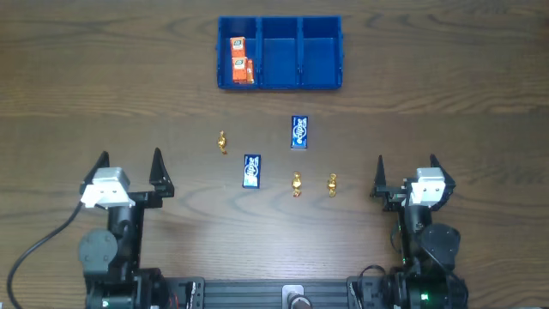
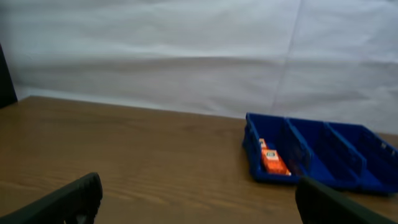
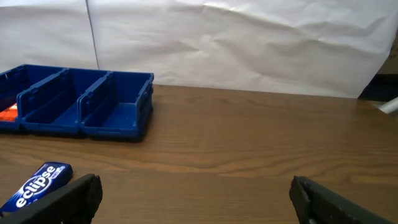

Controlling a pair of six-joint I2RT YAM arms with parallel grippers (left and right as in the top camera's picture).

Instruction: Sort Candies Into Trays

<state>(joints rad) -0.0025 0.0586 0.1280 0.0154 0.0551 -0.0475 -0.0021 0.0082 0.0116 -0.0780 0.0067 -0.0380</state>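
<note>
A blue tray [image 1: 280, 79] with three compartments sits at the far middle of the table; its left compartment holds three orange candy packs [image 1: 239, 58]. Two blue packs lie on the wood, one [image 1: 299, 132] nearer the tray and one [image 1: 251, 171] closer to me. Three small gold-wrapped candies [image 1: 223, 142] [image 1: 297, 184] [image 1: 332, 183] lie around them. My left gripper [image 1: 130, 163] stands open at the near left, my right gripper [image 1: 405, 165] open at the near right, both holding nothing. The left wrist view shows the tray [image 2: 323, 155] with the orange packs [image 2: 272, 159]; the right wrist view shows the tray [image 3: 81, 102] and a blue pack [image 3: 36, 186].
The wooden table [image 1: 446, 120] has bare room on both sides of the candies. A white backdrop [image 2: 186, 56] stands behind the far table edge.
</note>
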